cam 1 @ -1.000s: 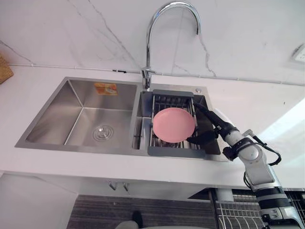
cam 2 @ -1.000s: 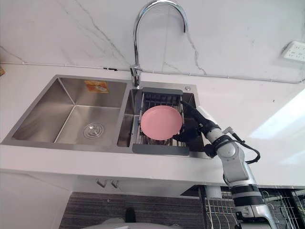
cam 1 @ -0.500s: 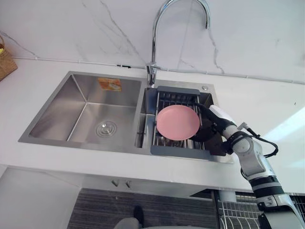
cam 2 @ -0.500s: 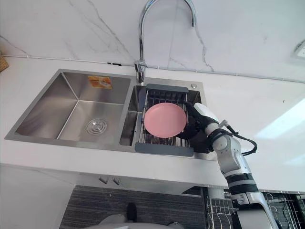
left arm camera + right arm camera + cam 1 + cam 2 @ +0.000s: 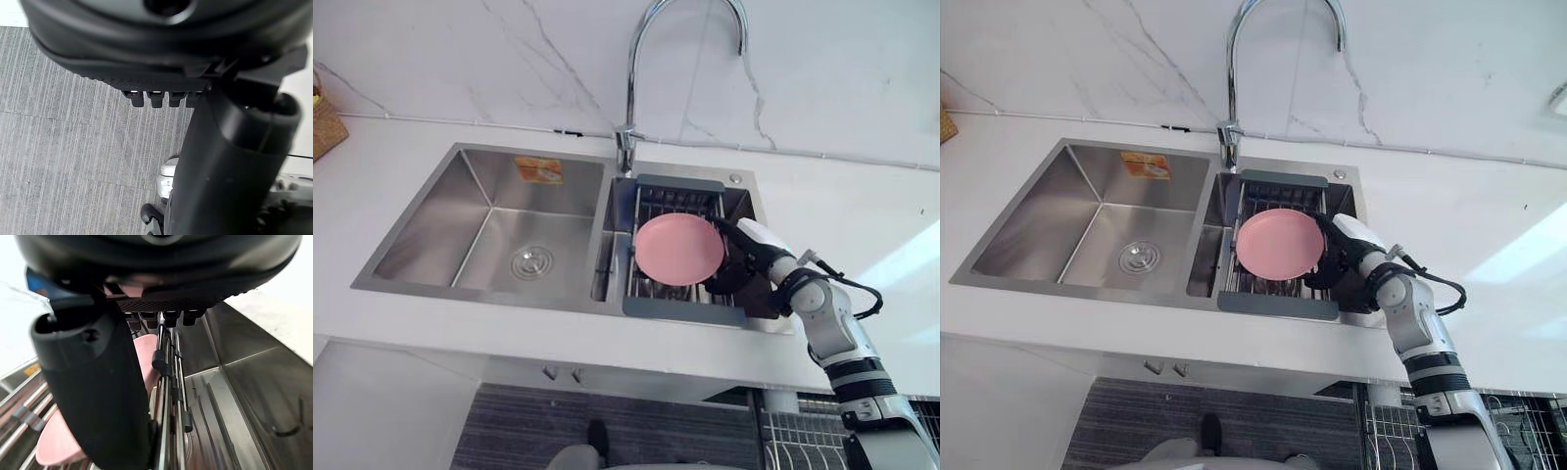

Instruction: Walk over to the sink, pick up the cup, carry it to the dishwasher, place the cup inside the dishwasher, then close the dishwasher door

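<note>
A pink round dish-like thing (image 5: 680, 250) rests tilted in the dark wire rack (image 5: 680, 305) over the right basin of the steel sink (image 5: 480, 299); no cup shape can be made out. My right hand (image 5: 749, 264) reaches into the rack at its right rim, thumb above and fingers low beside it. In the right wrist view the thumb (image 5: 98, 382) lies straight along the pink thing (image 5: 54, 440) next to the rack's bars; I cannot tell whether they touch. My left hand (image 5: 161, 58) hangs relaxed over the striped floor.
A tall curved faucet (image 5: 631, 78) rises behind the sink's divider. The left basin (image 5: 509, 245) holds just its drain. A woven basket (image 5: 325, 132) sits at the counter's far left. A wire dishwasher rack (image 5: 793, 441) shows below the counter at the lower right.
My right hand has moved in against the pink thing's right rim, and its thumb and fingers are still spread. The head camera shifted a little; the pink thing stays in the rack.
</note>
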{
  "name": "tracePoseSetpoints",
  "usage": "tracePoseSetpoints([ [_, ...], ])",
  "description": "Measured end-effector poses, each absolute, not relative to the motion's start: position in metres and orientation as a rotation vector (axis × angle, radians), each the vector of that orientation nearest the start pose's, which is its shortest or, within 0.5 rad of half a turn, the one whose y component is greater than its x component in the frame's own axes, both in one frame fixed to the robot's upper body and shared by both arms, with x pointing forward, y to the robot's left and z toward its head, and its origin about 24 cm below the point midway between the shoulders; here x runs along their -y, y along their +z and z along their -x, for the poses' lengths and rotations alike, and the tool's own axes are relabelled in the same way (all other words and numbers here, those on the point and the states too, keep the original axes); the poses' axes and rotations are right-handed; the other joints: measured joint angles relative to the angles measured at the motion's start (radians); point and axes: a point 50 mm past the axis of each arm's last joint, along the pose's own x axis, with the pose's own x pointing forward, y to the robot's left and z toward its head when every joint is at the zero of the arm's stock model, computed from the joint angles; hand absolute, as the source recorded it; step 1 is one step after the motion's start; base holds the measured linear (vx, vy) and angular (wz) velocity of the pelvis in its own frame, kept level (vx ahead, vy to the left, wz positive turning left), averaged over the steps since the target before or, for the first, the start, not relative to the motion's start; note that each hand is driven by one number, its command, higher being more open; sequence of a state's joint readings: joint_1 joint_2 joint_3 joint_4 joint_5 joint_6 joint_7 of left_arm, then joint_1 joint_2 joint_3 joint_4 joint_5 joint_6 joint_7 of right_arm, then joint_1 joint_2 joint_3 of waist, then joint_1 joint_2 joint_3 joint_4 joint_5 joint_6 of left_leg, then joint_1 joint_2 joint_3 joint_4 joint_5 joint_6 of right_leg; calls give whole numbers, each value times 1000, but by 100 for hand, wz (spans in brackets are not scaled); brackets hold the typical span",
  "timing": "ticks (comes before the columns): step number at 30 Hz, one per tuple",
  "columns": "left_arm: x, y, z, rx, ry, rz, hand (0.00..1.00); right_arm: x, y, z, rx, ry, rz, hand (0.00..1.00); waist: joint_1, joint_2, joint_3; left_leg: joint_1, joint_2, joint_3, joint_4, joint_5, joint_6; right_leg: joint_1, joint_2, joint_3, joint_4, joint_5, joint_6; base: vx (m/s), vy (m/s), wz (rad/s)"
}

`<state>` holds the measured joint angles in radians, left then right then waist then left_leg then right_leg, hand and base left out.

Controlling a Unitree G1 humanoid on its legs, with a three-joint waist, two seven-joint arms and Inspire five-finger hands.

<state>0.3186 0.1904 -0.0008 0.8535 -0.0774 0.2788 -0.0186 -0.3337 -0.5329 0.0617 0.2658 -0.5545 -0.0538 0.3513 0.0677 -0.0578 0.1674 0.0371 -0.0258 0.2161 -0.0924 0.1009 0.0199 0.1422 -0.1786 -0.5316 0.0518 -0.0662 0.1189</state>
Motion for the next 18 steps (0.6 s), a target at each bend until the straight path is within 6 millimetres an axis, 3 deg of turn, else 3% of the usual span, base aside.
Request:
tracePoseSetpoints([
  [9,-224,-161,-13,-1435,179,-51,100,217,89,-314,25,268,1239,100,-1,1,1,2,2,7,0,0,0,-2,1,7,1,0,0,0,0,-2],
  [14,-224,-161,-13,-1433,179,-51,100,201,91,-309,200,242,1343,100,2,2,1,6,3,10,0,0,0,-1,1,11,4,0,0,0,0,-2],
  [18,-224,-161,-14,-1425,177,-52,100,196,90,-308,210,188,1319,100,12,3,2,5,2,8,0,0,0,0,1,9,4,0,0,0,0,0],
])
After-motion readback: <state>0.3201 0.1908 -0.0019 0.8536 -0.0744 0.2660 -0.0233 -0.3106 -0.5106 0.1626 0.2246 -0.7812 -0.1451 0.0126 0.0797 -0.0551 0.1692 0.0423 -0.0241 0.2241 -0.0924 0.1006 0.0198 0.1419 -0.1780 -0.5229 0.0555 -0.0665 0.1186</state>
